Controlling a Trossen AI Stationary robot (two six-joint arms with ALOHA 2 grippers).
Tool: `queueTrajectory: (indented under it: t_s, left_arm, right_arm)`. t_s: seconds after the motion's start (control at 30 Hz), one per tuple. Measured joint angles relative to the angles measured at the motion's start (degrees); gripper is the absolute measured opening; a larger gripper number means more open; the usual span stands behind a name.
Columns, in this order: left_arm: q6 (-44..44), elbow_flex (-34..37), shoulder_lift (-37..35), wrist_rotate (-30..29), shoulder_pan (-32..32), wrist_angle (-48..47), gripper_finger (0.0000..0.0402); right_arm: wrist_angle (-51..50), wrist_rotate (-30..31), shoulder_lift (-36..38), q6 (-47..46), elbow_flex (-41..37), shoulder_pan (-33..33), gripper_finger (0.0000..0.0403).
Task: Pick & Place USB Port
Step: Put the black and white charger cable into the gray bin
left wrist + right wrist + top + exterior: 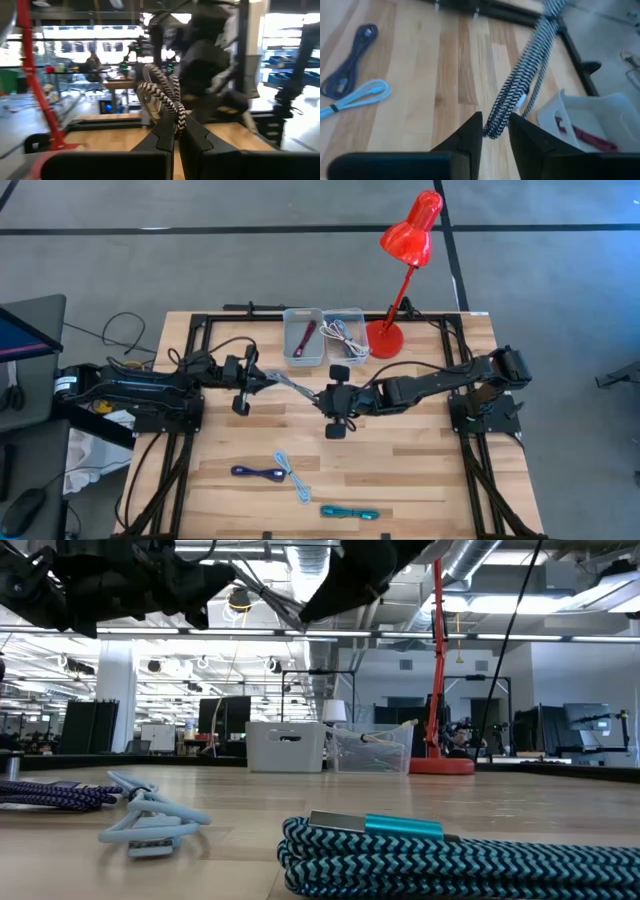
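Note:
A black-and-white braided USB cable [290, 383] hangs in the air above the table's middle, spanning between my two grippers. My left gripper [264, 381] comes in from the table's left and is shut on one end of it [167, 107]. My right gripper [318, 395] comes from the right, tilted downward and open. The cable's other end [496, 125] lies in the gap between its fingertips [495, 129]. A white bin [303, 338] with a red cable in it stands at the far middle of the table. My left gripper pinches the folded, looped end of the cable [176, 119] between its two fingers, coming in about level from the table's left. The loops stick out beyond the fingertips. The cable is lifted clear of the table. My right gripper has the cable's other end [492, 131] between its parted fingers. Whether they touch it I cannot tell.
A clear bin [346, 332] with a white cable stands beside the white bin, and a red desk lamp [403, 270] stands at the far right. Purple [258, 472], light blue [292, 477] and teal [350, 512] cables lie on the near part of the table.

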State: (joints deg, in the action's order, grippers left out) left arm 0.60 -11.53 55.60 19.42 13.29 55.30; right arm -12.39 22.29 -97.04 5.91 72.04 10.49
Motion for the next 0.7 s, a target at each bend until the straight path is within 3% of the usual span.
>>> queueTrajectory:
  t_s: [0.33, 0.7]
  left_arm:
    - [-0.18, -0.41, 4.90, -0.33, 10.66, -0.07, 0.0007]
    - [0.75, -7.01, 17.56, -0.33, 19.55, 0.68, 0.0007]
  right_arm:
    - [-9.56, 1.93, 6.46, -2.48, 0.04, 4.20, 0.0116]
    - [-19.87, 2.07, 15.08, -9.41, 0.01, 11.01, 0.0118]
